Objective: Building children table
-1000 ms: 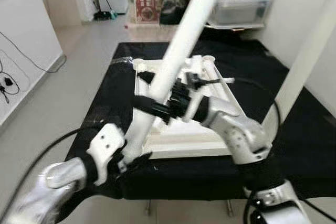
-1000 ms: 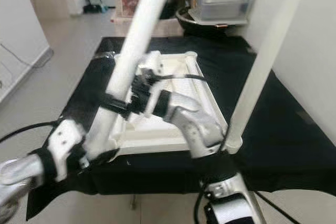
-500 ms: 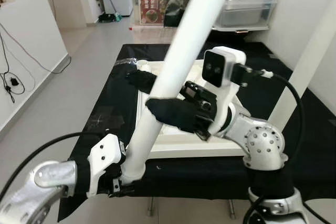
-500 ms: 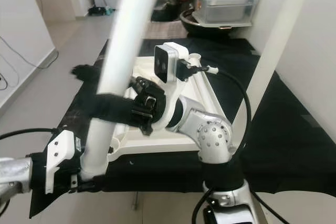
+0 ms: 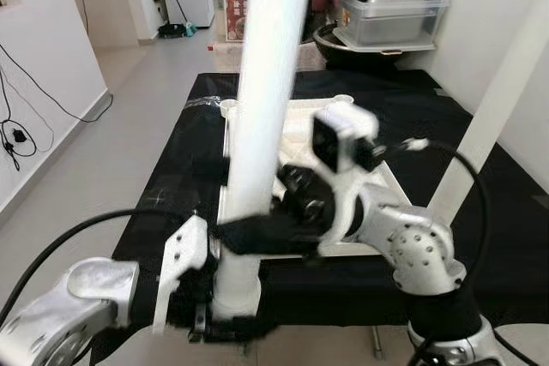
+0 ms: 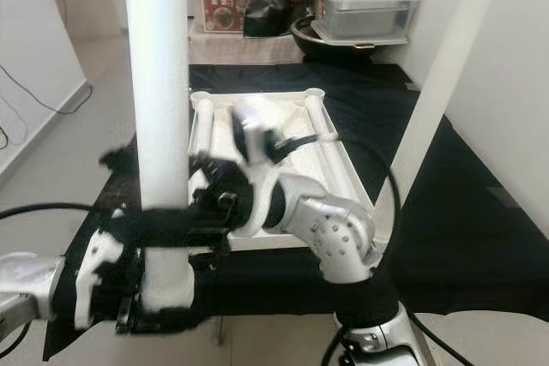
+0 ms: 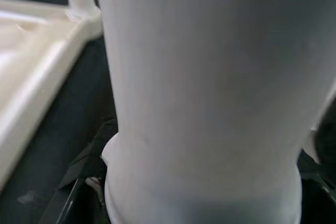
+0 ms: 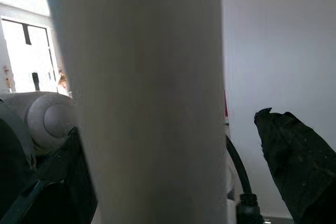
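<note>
The left claw [image 5: 225, 319] is clenched, and the right claw [image 5: 249, 236] open, round the upright white table leg [image 5: 257, 126] (slightly blurred) at the surface's [image 5: 171, 177] near edge.

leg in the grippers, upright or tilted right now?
Upright. The white table leg rises near vertical through the head views, left gripper at its base, right gripper open around it just above. Its top is out of frame.

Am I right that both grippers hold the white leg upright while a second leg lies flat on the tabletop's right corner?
Not quite: the second leg stands upright at that corner, as the right eye view shows. Only the left gripper holds the white leg upright; the right gripper is open around it.
</note>
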{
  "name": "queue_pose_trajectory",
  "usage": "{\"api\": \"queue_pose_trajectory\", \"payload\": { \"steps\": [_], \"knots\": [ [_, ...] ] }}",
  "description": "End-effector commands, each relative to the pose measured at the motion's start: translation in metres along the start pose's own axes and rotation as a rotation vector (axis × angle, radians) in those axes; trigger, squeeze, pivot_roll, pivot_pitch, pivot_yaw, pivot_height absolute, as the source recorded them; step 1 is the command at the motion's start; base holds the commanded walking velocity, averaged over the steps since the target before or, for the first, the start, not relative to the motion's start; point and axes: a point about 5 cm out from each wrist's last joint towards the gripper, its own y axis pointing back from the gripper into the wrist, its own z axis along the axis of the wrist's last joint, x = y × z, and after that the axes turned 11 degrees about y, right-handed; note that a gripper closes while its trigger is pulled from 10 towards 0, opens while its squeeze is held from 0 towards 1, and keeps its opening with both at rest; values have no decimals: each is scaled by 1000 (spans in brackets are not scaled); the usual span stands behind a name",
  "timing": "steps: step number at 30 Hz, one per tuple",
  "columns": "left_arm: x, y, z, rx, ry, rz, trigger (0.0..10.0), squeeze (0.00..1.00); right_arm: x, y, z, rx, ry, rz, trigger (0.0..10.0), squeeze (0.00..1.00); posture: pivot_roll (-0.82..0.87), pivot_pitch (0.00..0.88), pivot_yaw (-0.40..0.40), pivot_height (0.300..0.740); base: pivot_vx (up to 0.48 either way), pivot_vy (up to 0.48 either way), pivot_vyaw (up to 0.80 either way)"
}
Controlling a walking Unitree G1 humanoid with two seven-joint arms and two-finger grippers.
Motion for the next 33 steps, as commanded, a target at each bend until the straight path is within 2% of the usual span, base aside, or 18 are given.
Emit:
{"api": "queue_pose_trajectory", "payload": {
  "steps": [1,3,10,11,14,18,20,21,22,23,33],
  "knots": [
    [-3,0,1,15,-7,-23,10000,0,0,-1,0,6,15,8,10000,0,96,0,-1,740,0,0,0],
    [-12,9,-5,79,24,-70,10000,0,-1,4,0,29,-4,2,10000,0,99,0,-4,740,0,0,0],
    [-17,16,-12,145,41,-98,10000,0,0,6,0,41,-20,21,10000,0,103,0,-7,740,0,0,0],
    [-19,24,-17,196,70,-118,10000,0,5,6,3,29,-35,68,10000,0,104,0,-8,740,0,0,0],
    [-19,27,-18,211,76,-121,10000,0,7,6,4,19,-45,85,10000,0,105,0,-8,740,0,0,0],
    [-8,36,-14,218,74,-100,10000,0,13,6,4,-9,-72,135,9686,0,98,0,-5,740,0,0,0],
    [-8,36,-14,218,74,-100,10000,0,13,6,4,-9,-72,135,9686,0,98,0,-5,740,0,0,0],
    [-3,35,-12,203,61,-88,10000,0,16,3,2,-14,-85,150,4941,0,90,0,-3,740,0,0,0],
    [2,33,-11,191,50,-76,10000,0,19,2,0,-19,-98,160,1647,0,89,0,-4,740,0,0,0],
    [5,31,-9,182,41,-67,10000,0,21,0,-2,-24,-111,169,118,0,86,0,-3,740,0,0,0],
    [7,29,-8,188,30,-98,10000,0,22,1,-10,-11,-140,152,0,0,78,0,2,740,0,0,0]
  ]
}}
